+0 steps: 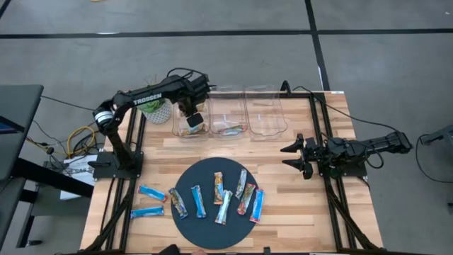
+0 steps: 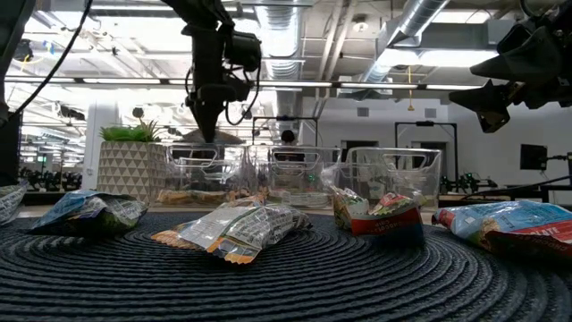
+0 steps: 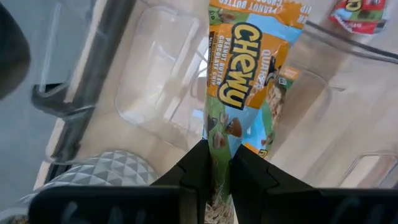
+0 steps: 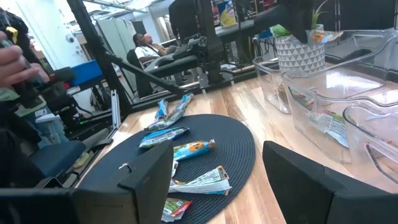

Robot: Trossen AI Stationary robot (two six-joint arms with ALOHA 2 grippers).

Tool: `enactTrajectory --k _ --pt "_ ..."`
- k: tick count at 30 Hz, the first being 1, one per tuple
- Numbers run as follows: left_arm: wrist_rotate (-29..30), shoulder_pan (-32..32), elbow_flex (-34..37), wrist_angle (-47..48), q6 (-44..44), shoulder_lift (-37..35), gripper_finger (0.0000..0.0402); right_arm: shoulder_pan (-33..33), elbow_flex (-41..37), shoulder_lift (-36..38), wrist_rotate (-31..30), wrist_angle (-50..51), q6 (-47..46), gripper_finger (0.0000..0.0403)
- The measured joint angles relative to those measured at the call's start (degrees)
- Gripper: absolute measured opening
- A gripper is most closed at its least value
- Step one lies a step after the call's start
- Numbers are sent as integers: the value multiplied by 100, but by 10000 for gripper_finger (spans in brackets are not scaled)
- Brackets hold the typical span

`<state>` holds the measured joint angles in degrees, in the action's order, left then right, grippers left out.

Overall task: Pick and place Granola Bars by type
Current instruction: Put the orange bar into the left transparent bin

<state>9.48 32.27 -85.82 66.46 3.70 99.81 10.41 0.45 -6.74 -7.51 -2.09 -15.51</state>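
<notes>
Nearest my low camera is the dark round mat point(image 2: 295, 277), with bars lying on it; from above I count six bars on the mat point(image 1: 212, 202): a multicoloured one point(image 1: 178, 202), a blue one point(image 1: 199, 200), an orange one point(image 1: 219, 188), a silvery one point(image 1: 224, 207), a second silvery one point(image 1: 241, 183) and a multicoloured one point(image 1: 246, 199), with a blue bar point(image 1: 257, 205) lying across the mat's right edge. Two more blue bars point(image 1: 151, 193) point(image 1: 147, 212) lie on the wooden surface point(image 1: 297, 205) left of the mat. Behind the mat stand three clear bins in a row: the left bin point(image 1: 185, 113), the middle bin point(image 1: 228, 113) with one multicoloured bar point(image 1: 230, 129) in it, and the right bin point(image 1: 265, 112). My left claw point(image 3: 219, 169) hangs over the left bin, clamped on one end of an orange Chewy bar point(image 3: 245, 81) that dangles above it. A bar or so already lies in that bin, but I cannot count them. My right claw point(image 1: 296, 157) waits at the surface's right side, fingers spread apart and holding nothing. A patterned planter point(image 1: 157, 110) stands beside the left bin.
</notes>
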Motion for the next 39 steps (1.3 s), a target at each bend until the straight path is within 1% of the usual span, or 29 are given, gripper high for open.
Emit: enactTrajectory --k 5,14,21,24,28,35,39 --pt "-25 49 209 -128 115 160 45 -2 1 2 0 4 0 244" --pt "-210 137 1140 -979 222 162 45 0 1 2 1 4 -2 244" --pt "-626 162 1654 -1663 227 162 45 0 0 2 1 4 0 244" --pt "-823 164 1791 -1773 174 162 48 -2 2 2 1 4 0 244" --pt "-906 173 1838 -1820 166 162 68 -1 -1 2 1 3 0 244" --pt "-908 202 1840 -1856 173 161 131 -2 0 2 1 2 0 244" --pt "-910 202 1840 -1867 310 160 154 -2 -1 2 1 2 -1 244"
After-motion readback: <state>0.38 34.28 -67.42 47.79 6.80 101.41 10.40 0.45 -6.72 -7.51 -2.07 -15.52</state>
